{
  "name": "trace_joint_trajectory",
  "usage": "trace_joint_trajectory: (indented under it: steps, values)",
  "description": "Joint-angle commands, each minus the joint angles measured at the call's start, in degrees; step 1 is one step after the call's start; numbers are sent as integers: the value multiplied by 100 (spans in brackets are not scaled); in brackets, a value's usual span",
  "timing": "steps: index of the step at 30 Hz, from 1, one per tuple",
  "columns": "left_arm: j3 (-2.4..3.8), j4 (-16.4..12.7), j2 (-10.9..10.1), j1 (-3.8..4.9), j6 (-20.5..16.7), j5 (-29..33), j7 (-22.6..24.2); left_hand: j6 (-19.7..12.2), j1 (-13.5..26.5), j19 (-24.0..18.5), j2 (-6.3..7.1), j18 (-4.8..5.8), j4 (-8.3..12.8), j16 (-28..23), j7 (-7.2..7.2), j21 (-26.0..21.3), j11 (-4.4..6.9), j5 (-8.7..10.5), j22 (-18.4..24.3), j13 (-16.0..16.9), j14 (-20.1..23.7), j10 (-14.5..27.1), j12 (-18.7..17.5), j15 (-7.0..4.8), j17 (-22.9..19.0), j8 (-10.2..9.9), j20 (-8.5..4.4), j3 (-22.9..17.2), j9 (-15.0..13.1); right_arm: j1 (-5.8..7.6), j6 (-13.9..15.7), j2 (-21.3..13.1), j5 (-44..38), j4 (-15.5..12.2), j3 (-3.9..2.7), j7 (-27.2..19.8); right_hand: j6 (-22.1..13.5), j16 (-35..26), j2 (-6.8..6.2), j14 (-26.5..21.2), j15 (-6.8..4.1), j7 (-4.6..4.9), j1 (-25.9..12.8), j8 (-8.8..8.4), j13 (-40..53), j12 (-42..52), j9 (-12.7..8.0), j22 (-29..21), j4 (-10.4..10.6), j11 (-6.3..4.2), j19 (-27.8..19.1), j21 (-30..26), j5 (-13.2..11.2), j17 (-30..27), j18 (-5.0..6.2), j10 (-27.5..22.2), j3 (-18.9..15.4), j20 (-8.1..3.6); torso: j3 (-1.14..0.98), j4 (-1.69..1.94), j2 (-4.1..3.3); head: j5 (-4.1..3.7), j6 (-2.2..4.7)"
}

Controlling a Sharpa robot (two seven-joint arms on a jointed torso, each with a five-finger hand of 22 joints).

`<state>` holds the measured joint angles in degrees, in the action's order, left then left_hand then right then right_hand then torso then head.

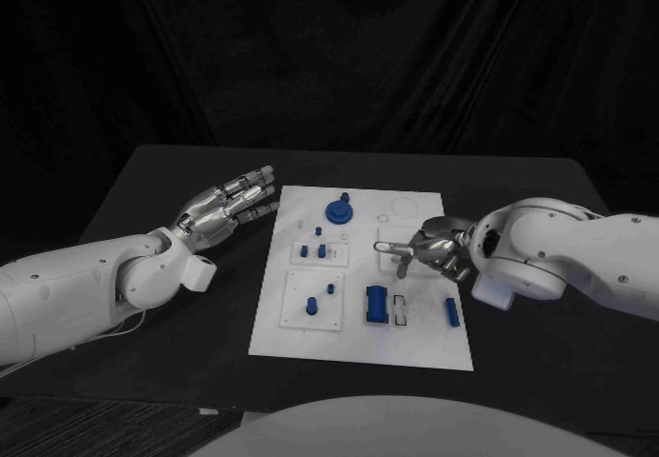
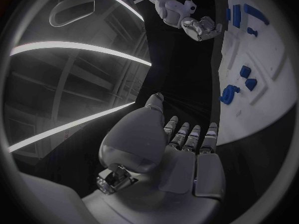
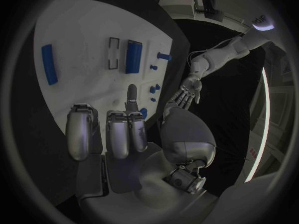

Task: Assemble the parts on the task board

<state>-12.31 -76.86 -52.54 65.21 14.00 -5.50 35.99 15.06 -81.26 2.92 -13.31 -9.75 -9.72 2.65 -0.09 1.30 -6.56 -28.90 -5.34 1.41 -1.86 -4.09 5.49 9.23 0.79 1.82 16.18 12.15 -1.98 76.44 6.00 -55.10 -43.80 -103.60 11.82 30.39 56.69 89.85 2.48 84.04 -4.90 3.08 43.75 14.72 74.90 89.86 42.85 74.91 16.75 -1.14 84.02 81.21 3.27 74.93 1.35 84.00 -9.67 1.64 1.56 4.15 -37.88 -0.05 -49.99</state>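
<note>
A black bench (image 1: 165,181) stood under everything, its dark matte top running wide to both sides. Behind its far edge hung a black curtain (image 1: 357,67) in loose vertical folds, closing off the whole background above the bench.

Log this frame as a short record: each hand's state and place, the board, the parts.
left hand: open, palm sideways, off the board's left edge, holding nothing
right hand: over the board's right half, fingers curled, nothing seen in them
task board: white, flat at table centre
parts: blue block, slim bar, round piece, small pegs
</note>
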Motion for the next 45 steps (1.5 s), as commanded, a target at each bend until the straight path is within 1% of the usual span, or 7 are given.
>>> trace_joint_trajectory:
  steps: [1,10,13,16,23,33,45]
  values:
    - [5,-7,12,-8,59,33,62,13,10,24,-60,-59,-34,19,13,22,-2,-29,-3,0,-16,16,13,40,8,38,9,-6,-5,133,418,-111,935,-17,8,-532,53,15,115,596,24,-14,45,47,1510,14,-9,1246,-10,-6,270,57,42,1507,65,600,-55,7,6,3,3,1,-1]
    - [5,-2,5,-10,45,33,65,12,13,27,-60,-59,-37,20,17,23,-3,-28,-6,1,-17,12,20,41,8,39,10,-4,-5,255,185,-234,1112,205,10,-332,110,15,261,596,0,-43,544,114,1510,14,-44,1254,-121,-33,282,95,501,1507,59,600,-188,-18,6,3,-6,-11,-1]
    - [5,1,4,-10,45,33,67,18,13,28,-60,-59,-38,24,19,24,-4,-28,-8,2,-19,10,23,41,10,40,10,-4,-6,208,-25,-278,524,235,10,-82,77,15,222,596,-4,-44,1273,110,1510,14,-77,1256,-549,-35,282,106,1257,1507,57,600,-91,-24,3,0,-15,-4,-1]
    - [5,10,4,-14,50,33,62,18,13,28,-60,-59,-38,24,19,24,-4,-28,-8,2,-19,10,23,41,10,40,10,-4,-6,161,-315,-339,-298,241,11,187,62,8,167,592,1,-38,1563,97,1510,14,-120,1241,-735,-33,265,64,1346,1488,68,600,-117,-22,2,-4,-10,-6,-1]
    - [5,27,20,-27,57,33,59,16,13,26,-60,-59,-38,21,20,23,-5,-30,-3,2,-17,11,22,41,9,39,10,-3,-6,105,-597,-436,-1111,243,12,415,202,-8,241,583,-7,-61,2124,63,1510,14,-299,1228,-1107,-41,251,26,995,1442,77,600,30,-20,1,0,-6,-36,-1]
    - [5,33,30,-44,43,33,81,-5,13,27,-61,-59,-39,23,22,23,-8,-33,-4,2,-18,9,24,41,9,36,11,-4,-3,1,-812,-520,-1720,220,13,508,590,-16,298,579,-74,-153,1959,79,1510,14,-454,1246,-1020,-119,277,80,770,1417,64,600,-41,-77,6,3,-2,-42,-1]
    - [5,35,26,-52,39,33,98,1,11,28,-61,-59,-38,22,18,24,-12,-35,-5,3,-18,7,28,41,9,36,11,-3,-3,-156,-1281,-582,-2061,173,13,609,740,-36,348,566,-59,-112,1729,-338,1510,14,-949,1242,-892,-88,277,70,583,1353,65,600,-147,-75,2,0,-8,-94,-1]
